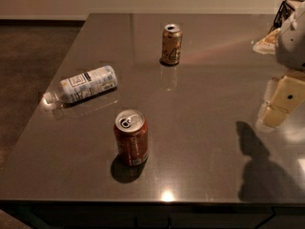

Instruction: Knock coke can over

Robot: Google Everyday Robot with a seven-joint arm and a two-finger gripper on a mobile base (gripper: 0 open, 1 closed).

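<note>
Fingers above table, far right, wide open, well apart from upright coke can

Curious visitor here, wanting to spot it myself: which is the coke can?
On the dark table, look near the front edge, away from the gripper at the right. The coke can stands there, red-orange; the gold can stands farther back and the clear bottle lies flat.

coke can 1 | gold can 1 | bottle 1 | pincer probably 1, right edge
</note>
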